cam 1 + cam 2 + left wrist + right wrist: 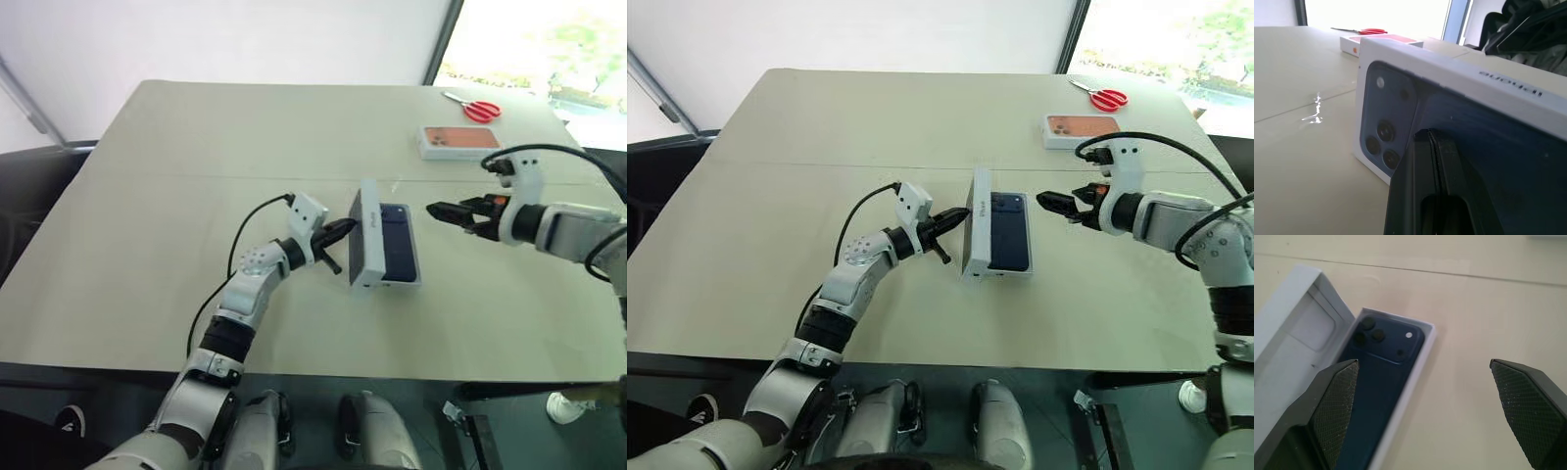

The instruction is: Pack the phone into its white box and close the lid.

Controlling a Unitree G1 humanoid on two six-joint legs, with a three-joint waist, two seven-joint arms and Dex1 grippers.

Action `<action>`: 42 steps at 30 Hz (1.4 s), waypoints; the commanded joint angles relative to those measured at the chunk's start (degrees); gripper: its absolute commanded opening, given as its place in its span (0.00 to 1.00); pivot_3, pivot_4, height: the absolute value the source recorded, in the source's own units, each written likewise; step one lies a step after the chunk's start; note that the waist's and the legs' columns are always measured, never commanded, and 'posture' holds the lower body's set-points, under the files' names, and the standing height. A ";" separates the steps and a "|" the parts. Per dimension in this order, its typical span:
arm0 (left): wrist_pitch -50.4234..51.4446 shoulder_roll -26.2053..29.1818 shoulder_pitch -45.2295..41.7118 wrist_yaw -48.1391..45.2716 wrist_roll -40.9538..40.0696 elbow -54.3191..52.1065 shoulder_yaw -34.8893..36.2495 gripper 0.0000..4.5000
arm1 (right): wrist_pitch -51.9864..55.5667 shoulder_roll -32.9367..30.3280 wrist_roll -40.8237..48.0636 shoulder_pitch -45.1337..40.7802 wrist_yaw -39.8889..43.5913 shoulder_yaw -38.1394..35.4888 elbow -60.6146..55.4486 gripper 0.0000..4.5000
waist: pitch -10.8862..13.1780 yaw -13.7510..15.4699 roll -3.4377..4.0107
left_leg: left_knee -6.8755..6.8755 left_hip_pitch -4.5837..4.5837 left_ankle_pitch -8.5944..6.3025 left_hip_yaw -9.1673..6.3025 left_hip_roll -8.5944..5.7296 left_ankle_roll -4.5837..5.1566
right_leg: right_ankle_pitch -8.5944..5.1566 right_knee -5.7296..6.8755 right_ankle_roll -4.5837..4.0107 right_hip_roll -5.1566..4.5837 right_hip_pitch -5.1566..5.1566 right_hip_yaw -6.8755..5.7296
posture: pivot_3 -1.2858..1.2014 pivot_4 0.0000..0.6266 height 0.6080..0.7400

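The slim dark navy-blue phone (1382,377) lay face down inside the shallow white cardboard box (409,281), its camera bump toward the far end, near the middle of the pale bench (176,196). The white cardboard lid (366,233), with a dark blue phone picture on its outer face, stood nearly upright on its long edge along the box's left side, its plain white inside facing the phone.

The left gripper (336,235), its black fingers pressed together, rested against the lid's printed face. The right gripper (453,211) hung just beside the box's right side, fingers spread wide and holding nothing.

To close it well, the left fingers would likely need to push the lid's upper edge steadily rightward so it tips over the phone, while the right gripper stays clear, or steadies the tray so it does not slide. The lid's rim should meet all four tray walls squarely before any pressing down.

Near the bench's far right corner lay a white box with an orange phone picture (459,141) and red-handled scissors (478,109). Bright windows stood beyond that corner.
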 commanded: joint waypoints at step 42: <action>8.75 -3.07 -2.52 -1.33 -0.94 2.47 -0.42 0.00 | -7.31 12.46 -36.69 4.94 16.15 1.94 -9.11 0.02 | 0.00 1.21 -0.01 | 0.18 0.03 0.16 -0.01 -0.04 -0.28 | 0.01 0.05 -0.01 -0.10 0.09 -0.04 | 0.52 0.24 0.99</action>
